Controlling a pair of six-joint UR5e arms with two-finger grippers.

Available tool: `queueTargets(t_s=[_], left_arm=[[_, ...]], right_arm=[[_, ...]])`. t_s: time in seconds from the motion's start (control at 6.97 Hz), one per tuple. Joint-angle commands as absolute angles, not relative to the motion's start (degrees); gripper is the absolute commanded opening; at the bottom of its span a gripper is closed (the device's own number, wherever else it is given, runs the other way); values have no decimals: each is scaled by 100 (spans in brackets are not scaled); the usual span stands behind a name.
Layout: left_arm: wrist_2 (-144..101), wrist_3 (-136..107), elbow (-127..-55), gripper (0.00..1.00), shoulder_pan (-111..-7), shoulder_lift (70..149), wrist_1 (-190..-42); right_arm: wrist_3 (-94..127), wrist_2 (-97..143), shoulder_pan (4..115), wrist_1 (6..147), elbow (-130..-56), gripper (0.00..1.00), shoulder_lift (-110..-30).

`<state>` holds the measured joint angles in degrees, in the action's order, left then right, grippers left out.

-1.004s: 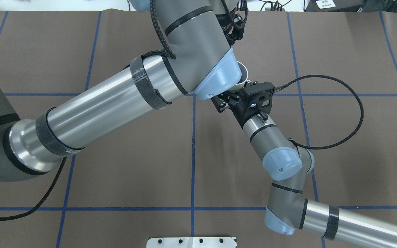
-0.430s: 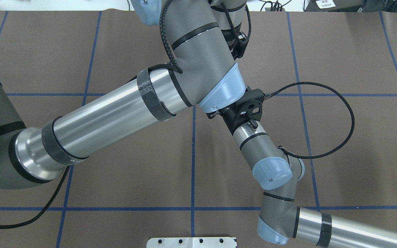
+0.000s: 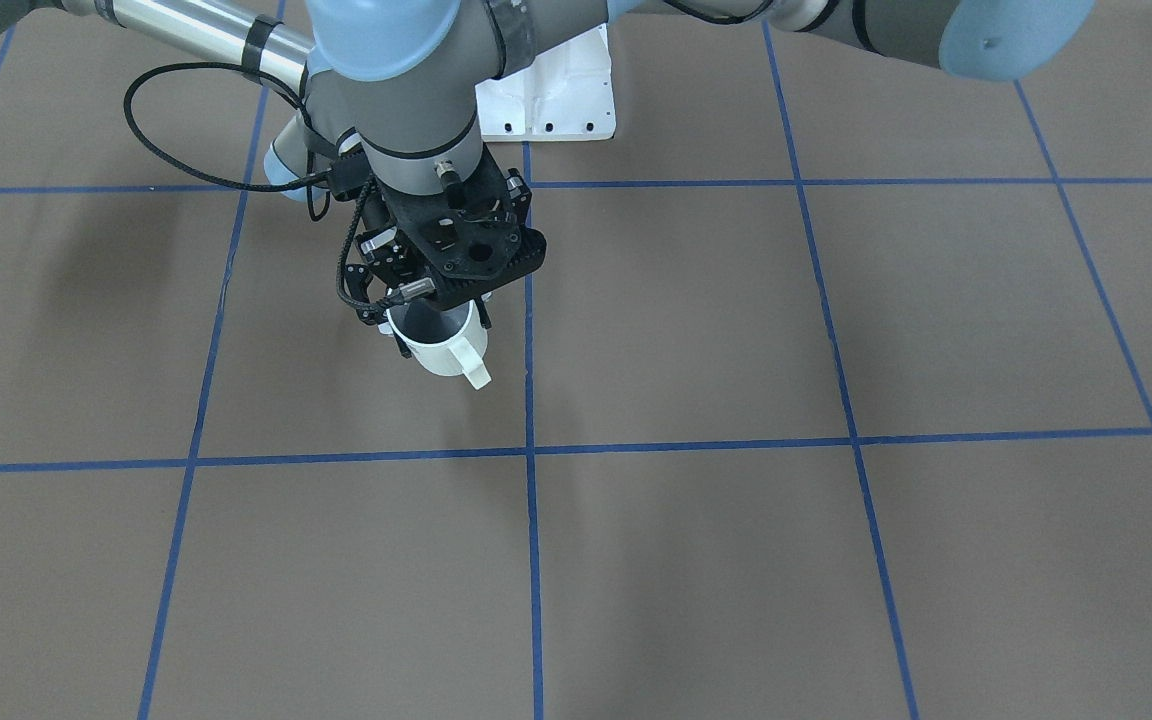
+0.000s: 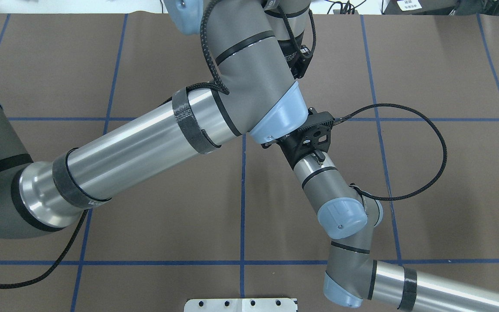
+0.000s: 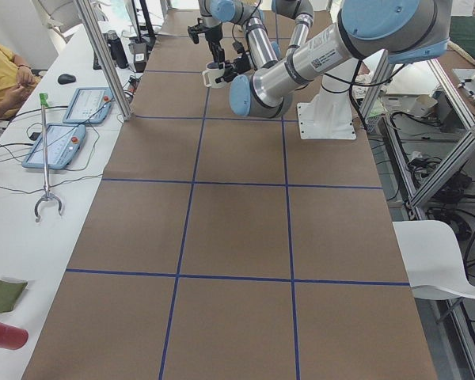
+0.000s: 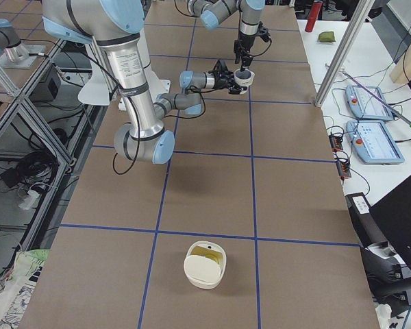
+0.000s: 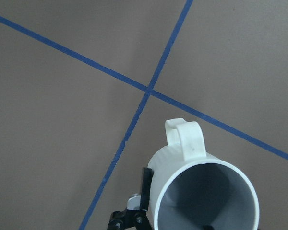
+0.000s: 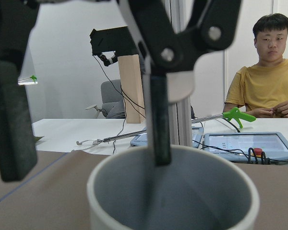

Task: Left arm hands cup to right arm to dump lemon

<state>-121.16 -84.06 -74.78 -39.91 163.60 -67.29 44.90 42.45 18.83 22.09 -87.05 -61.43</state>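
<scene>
Table [image 3: 836, 560]: brown, ruled with blue tape. The action sits mid-length, nearer the operators' long edge than the robot's.
Left arm [image 4: 137, 138]: reaches across the middle, wrist pointing straight down over the cup.
Right arm [image 4: 336, 195]: comes in low and level from the robot's edge, its wrist tucked under the left arm's blue cap (so the overhead view hides the meeting).
White container [image 6: 202, 274]: toward the table's right end, something yellowish inside, well apart from both arms.
Left gripper [image 8: 158, 151]: still open around the cup's rim from above, one finger down inside the wall.
Right gripper [image 3: 439, 330]: jaws wide, one on each side of the cup. They have stopped against the wall, so I judge there is a grip already.
Cup [image 3: 446, 358]: hung off the table, upright, mouth up, held in the right gripper, with the handle on the far side toward the operators' edge.
Lemon: not made out; the cup's bottom is hidden.
Next move, as judged: the left jaws close on the cup's wall before the right lets go.
</scene>
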Motion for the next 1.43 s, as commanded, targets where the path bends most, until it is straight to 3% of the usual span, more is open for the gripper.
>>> queueTargets(t_s=[0.0,0.29,0.43,0.86,1.29], left_arm=[[-12120,-8411,-7462,64,-3982,16356,-6741],[-12120,-8411,-7453,58,-3973,16348,-6741],[-12120,-8411,-7453,50,-3973,16348,-6741],[-12111,-8411,-7453,48,-3929,16348,-6733],[-12111,-8411,-7453,40,-3929,16348,-6732]], right_arm=[[4491,4228,1881,2206,-8798,33,-6161],[4491,4228,1890,2197,-8807,33,-6179],[4491,4228,1890,2197,-8807,33,-6179],[4491,4228,1890,2197,-8815,33,-6179],[4491,4228,1890,2188,-8824,34,-6187]])
